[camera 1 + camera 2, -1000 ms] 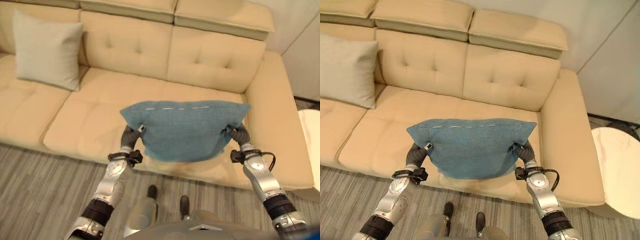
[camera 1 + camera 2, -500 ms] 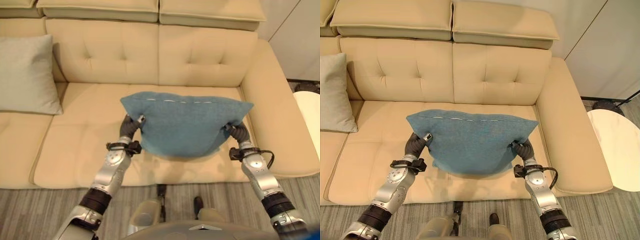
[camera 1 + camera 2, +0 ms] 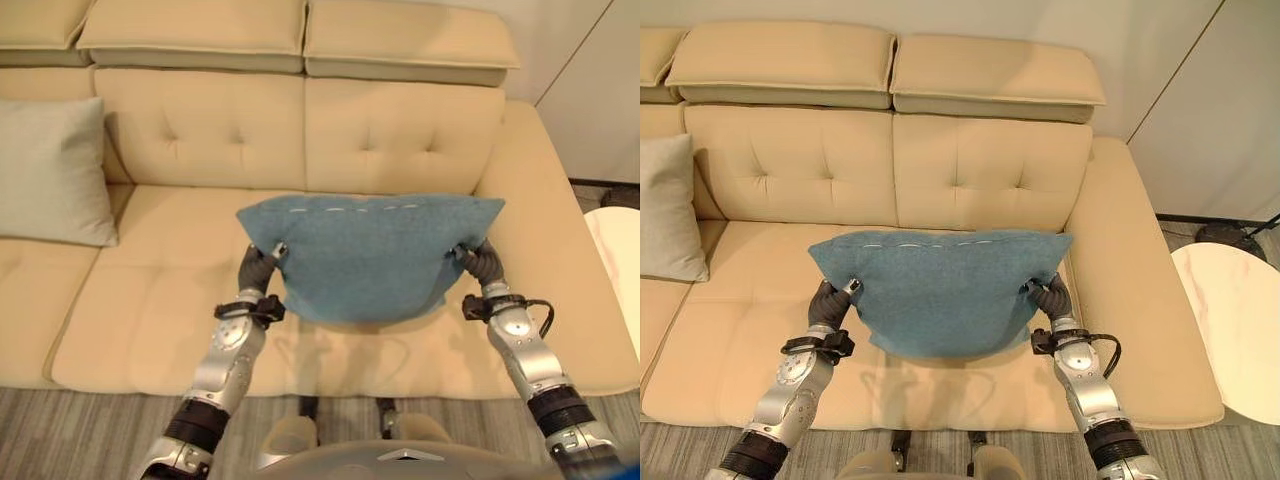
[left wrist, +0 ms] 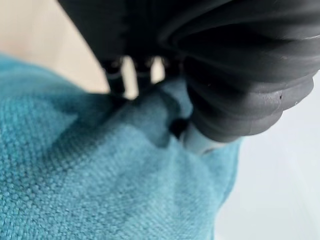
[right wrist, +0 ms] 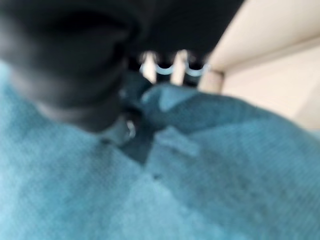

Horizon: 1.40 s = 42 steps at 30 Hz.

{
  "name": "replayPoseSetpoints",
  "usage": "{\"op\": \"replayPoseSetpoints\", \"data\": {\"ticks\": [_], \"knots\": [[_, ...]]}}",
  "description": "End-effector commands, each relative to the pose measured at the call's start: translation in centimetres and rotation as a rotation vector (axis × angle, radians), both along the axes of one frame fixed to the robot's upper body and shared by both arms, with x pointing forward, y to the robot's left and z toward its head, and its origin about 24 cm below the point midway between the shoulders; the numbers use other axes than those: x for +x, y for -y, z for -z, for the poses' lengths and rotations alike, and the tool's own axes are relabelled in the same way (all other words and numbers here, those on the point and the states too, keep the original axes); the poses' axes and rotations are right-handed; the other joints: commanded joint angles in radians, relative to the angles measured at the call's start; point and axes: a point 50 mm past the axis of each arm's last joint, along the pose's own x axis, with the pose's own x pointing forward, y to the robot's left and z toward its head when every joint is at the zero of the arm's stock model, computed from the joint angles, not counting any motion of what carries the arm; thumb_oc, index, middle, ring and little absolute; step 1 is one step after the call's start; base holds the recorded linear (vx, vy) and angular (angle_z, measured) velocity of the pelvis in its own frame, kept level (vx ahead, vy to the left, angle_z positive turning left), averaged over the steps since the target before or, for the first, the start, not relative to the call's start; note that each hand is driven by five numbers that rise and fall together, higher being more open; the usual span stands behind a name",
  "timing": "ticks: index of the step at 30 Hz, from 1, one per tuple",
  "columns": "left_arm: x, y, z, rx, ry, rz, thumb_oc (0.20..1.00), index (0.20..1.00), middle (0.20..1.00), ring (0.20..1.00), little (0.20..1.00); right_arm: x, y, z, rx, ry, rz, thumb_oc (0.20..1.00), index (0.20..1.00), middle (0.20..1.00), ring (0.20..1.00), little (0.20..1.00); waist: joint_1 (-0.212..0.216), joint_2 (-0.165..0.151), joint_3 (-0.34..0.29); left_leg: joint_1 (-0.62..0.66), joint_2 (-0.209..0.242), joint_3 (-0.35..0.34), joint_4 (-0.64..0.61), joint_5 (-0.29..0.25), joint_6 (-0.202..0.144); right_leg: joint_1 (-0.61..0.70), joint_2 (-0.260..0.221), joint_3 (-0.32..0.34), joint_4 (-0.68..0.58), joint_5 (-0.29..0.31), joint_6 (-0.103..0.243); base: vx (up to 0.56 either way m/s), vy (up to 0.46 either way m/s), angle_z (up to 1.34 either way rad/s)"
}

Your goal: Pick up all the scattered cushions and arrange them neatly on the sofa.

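Observation:
I hold a blue cushion in the air above the seat of the beige sofa, in front of its right backrest. My left hand is shut on the cushion's left corner and my right hand on its right corner. In the left wrist view the fingers dig into the blue cloth; the right wrist view shows the same pinch on the blue cloth. A pale grey cushion leans upright against the backrest at the sofa's left.
The sofa's right armrest runs beside the cushion. A round white side table stands on the floor to the right of the sofa. Grey wood-look floor lies in front of the seat.
The camera has moved closer to the sofa and now faces it squarely. The blue cushion stays held between both hands, now over the seat rather than its front edge.

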Motion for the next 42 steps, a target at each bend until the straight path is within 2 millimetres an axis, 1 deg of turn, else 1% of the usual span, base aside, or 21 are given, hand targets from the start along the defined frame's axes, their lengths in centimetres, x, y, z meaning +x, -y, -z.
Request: {"op": "replayPoseSetpoints", "data": {"ticks": [1, 6, 8, 9, 10, 12, 13, 16, 19, 24, 28, 30, 31, 32, 33, 34, 35, 37, 38, 41, 42], "knots": [[3.1, 2.2, -7.3, 0.038, 0.342, 0.068, 0.2, 0.2, 0.2, 0.2, 0.2, 2.4, -1.8, -6.9, 0.002, 0.313, -0.074, 0.2, 0.2, 0.2, 0.2, 0.2, 0.008, -0.024, -0.064, -0.039, -0.022, -0.023, 0.045, -0.038, -0.04, 0.007, -0.051, -0.047, 0.011, -0.068, 0.072, -0.05, -0.001, 0.04], [6.1, 2.3, -12.3, 0.107, 0.479, 0.027, 0.2, 0.2, 0.2, 0.2, 0.2, 5.5, -2.7, -12.2, -0.057, 0.445, -0.082, 0.2, 0.2, 0.2, 0.2, 0.2, 0.011, -0.022, -0.04, -0.119, -0.016, -0.025, 0.043, -0.012, -0.047, -0.068, -0.057, -0.046, 0.011, -0.047, 0.079, -0.07, 0.007, 0.01], [6.6, 2.2, -13.2, 0.124, 0.499, 0.018, 0.2, 0.2, 0.2, 0.2, 0.2, 6.0, -2.7, -13.1, -0.067, 0.459, -0.077, 0.2, 0.2, 0.2, 0.2, 0.2, 0.013, -0.021, -0.039, -0.131, -0.017, -0.027, 0.042, -0.009, -0.048, -0.08, -0.059, -0.045, 0.011, -0.043, 0.081, -0.04, 0.017, 0.04], [7.7, 2.7, -15.2, 0.143, 0.542, 0.018, 0.2, 0.2, 0.2, 0.2, 0.2, 7.1, -3.5, -15.6, -0.086, 0.513, -0.086, 0.2, 0.2, 0.2, 0.2, 0.2, 0.016, -0.021, -0.029, -0.162, -0.02, -0.026, 0.043, 0.0, -0.052, -0.11, -0.062, -0.042, 0.011, -0.032, 0.087, -0.08, 0.037, 0.02], [8.6, 2.7, -16.8, 0.188, 0.573, 0.0, 0.2, 0.2, 0.2, 0.2, 0.2, 8.0, -3.8, -17.0, -0.096, 0.532, -0.072, 0.2, 0.2, 0.2, 0.2, 0.2, 0.017, -0.02, -0.025, -0.186, -0.021, -0.025, 0.046, 0.006, -0.053, -0.131, -0.066, -0.039, 0.011, -0.024, 0.09, -0.07, 0.045, 0.0], [9.1, 2.8, -17.7, 0.2, 0.586, -0.003, 0.2, 0.2, 0.2, 0.2, 0.2, 8.5, -4.0, -17.9, -0.102, 0.545, -0.069, 0.2, 0.2, 0.2, 0.2, 0.2, 0.019, -0.018, -0.021, -0.198, -0.024, -0.025, 0.046, 0.009, -0.055, -0.142, -0.068, -0.038, 0.01, -0.019, 0.093, -0.01, 0.016, 0.0], [9.5, 2.7, -18.9, 0.218, 0.608, -0.012, 0.2, 0.2, 0.2, 0.2, 0.2, 9.0, -4.7, -19.1, -0.107, 0.564, -0.076, 0.2, 0.2, 0.2, 0.2, 0.2, 0.023, -0.017, -0.014, -0.214, -0.026, -0.023, 0.044, 0.015, -0.058, -0.159, -0.07, -0.033, 0.007, -0.012, 0.097, 0.0, 0.0, 0.0], [10.1, 2.4, -20.0, 0.241, 0.619, -0.031, 0.2, 0.2, 0.2, 0.2, 0.2, 9.7, -5.5, -19.8, -0.134, 0.556, -0.087, 0.2, 0.2, 0.2, 0.2, 0.2, 0.028, -0.013, -0.005, -0.235, -0.031, -0.021, 0.034, 0.026, -0.061, -0.186, -0.073, -0.026, 0.005, 0.0, 0.103, 0.0, 0.049, -0.01], [10.3, 2.4, -20.0, 0.256, 0.613, -0.026, 0.2, 0.2, 0.2, 0.2, 0.2, 9.9, -5.9, -20.1, -0.172, 0.553, -0.102, 0.2, 0.2, 0.2, 0.2, 0.2, 0.03, -0.011, 0.0, -0.242, -0.031, -0.018, 0.027, 0.032, -0.064, -0.197, -0.073, -0.025, 0.005, 0.003, 0.105, 0.0, 0.0, 0.0], [11.0, 1.9, -20.9, 0.308, 0.608, -0.061, 0.2, 0.2, 0.2, 0.2, 0.2, 10.6, -6.5, -19.4, -0.145, 0.51, -0.094, 0.2, 0.2, 0.2, 0.2, 0.2, 0.034, 0.0, 0.028, -0.291, -0.034, -0.021, 0.02, 0.046, -0.07, -0.247, -0.074, -0.02, 0.005, 0.016, 0.109, 0.0, 0.0, 0.0], [11.4, 1.6, -21.0, 0.321, 0.588, -0.073, 0.2, 0.2, 0.2, 0.2, 0.2, 11.1, -6.1, -18.9, -0.165, 0.474, -0.071, 0.2, 0.2, 0.2, 0.2, 0.2, 0.034, 0.007, 0.041, -0.318, -0.036, -0.025, 0.015, 0.053, -0.075, -0.277, -0.074, -0.017, 0.005, 0.02, 0.11, 0.0, 0.0, 0.0], [11.9, 1.5, -21.6, 0.343, 0.581, -0.088, 0.2, 0.2, 0.2, 0.2, 0.2, 11.6, -5.7, -19.5, -0.201, 0.474, -0.037, 0.2, 0.2, 0.2, 0.2, 0.2, 0.034, 0.008, 0.046, -0.335, -0.035, -0.028, 0.009, 0.059, -0.078, -0.296, -0.072, -0.011, 0.005, 0.024, 0.114, 0.03, -0.002, 0.0], [12.1, 1.4, -22.2, 0.35, 0.587, -0.104, 0.354, 0.354, 0.354, 0.354, 0.354, 11.7, -5.5, -20.0, -0.223, 0.486, -0.016, 0.2, 0.2, 0.2, 0.2, 0.2, 0.033, 0.009, 0.045, -0.34, -0.035, -0.028, 0.007, 0.06, -0.08, -0.303, -0.071, -0.01, 0.005, 0.027, 0.115, 0.0, 0.0, 0.0], [12.3, 1.1, -22.8, 0.35, 0.586, -0.127, 1.0, 1.0, 1.0, 1.0, 1.0, 11.9, -5.3, -20.5, -0.242, 0.498, 0.011, 0.41, 0.41, 0.41, 0.41, 0.41, 0.031, 0.01, 0.046, -0.347, -0.035, -0.029, 0.005, 0.063, -0.081, -0.312, -0.07, -0.01, 0.005, 0.029, 0.117, 0.0, 0.0, 0.0], [12.5, 0.9, -23.8, 0.35, 0.597, -0.147, 1.0, 1.0, 1.0, 1.0, 1.0, 12.0, -5.0, -21.5, -0.281, 0.525, 0.043, 0.937, 0.937, 0.937, 0.937, 0.937, 0.03, 0.009, 0.046, -0.354, -0.034, -0.028, 0.003, 0.064, -0.084, -0.321, -0.068, -0.009, 0.005, 0.031, 0.119, 0.0, 0.0, 0.0], [12.5, 0.5, -25.0, 0.356, 0.616, -0.181, 1.0, 1.0, 1.0, 1.0, 1.0, 12.0, -4.6, -22.6, -0.305, 0.56, 0.091, 1.0, 1.0, 1.0, 1.0, 1.0, 0.03, 0.01, 0.047, -0.363, -0.034, -0.028, 0.003, 0.065, -0.085, -0.33, -0.066, -0.008, 0.005, 0.035, 0.123, 0.03, -0.002, 0.01], [12.5, 0.2, -26.4, 0.349, 0.642, -0.213, 1.0, 1.0, 1.0, 1.0, 1.0, 12.1, -3.8, -23.7, -0.335, 0.579, 0.147, 1.0, 1.0, 1.0, 1.0, 1.0, 0.032, 0.011, 0.044, -0.375, -0.035, -0.03, 0.003, 0.067, -0.087, -0.342, -0.064, -0.011, 0.005, 0.038, 0.125, 0.0, 0.0, 0.0], [12.4, 0.1, -27.1, 0.346, 0.654, -0.226, 1.0, 1.0, 1.0, 1.0, 1.0, 12.2, -3.4, -24.3, -0.344, 0.586, 0.178, 1.0, 1.0, 1.0, 1.0, 1.0, 0.033, 0.013, 0.044, -0.383, -0.036, -0.033, 0.003, 0.069, -0.088, -0.349, -0.064, -0.014, 0.005, 0.039, 0.126, 0.0, 0.0, 0.0], [12.5, -0.4, -28.2, 0.324, 0.661, -0.268, 1.0, 1.0, 1.0, 1.0, 1.0, 12.4, -2.3, -25.1, -0.337, 0.573, 0.241, 1.0, 1.0, 1.0, 1.0, 1.0, 0.034, 0.015, 0.041, -0.392, -0.039, -0.034, 0.003, 0.07, -0.091, -0.354, -0.066, -0.019, 0.005, 0.039, 0.127, 0.0, 0.0, 0.0], [12.5, -0.4, -28.3, 0.323, 0.663, -0.268, 1.0, 1.0, 1.0, 1.0, 1.0, 12.4, -2.3, -25.2, -0.337, 0.575, 0.241, 1.0, 1.0, 1.0, 1.0, 1.0, 0.033, 0.016, 0.042, -0.393, -0.039, -0.035, 0.003, 0.071, -0.091, -0.355, -0.066, -0.02, 0.005, 0.039, 0.127, 0.02, 0.006, 0.0], [12.6, -2.3, -28.6, 0.261, 0.63, -0.312, 1.0, 1.0, 1.0, 1.0, 1.0, 12.8, 0.1, -25.6, -0.383, 0.484, 0.303, 1.0, 1.0, 1.0, 1.0, 1.0, 0.04, 0.018, 0.04, -0.379, -0.042, -0.039, 0.003, 0.062, -0.092, -0.342, -0.068, -0.023, 0.005, 0.03, 0.122, 0.07, 0.02, -0.01]]}}
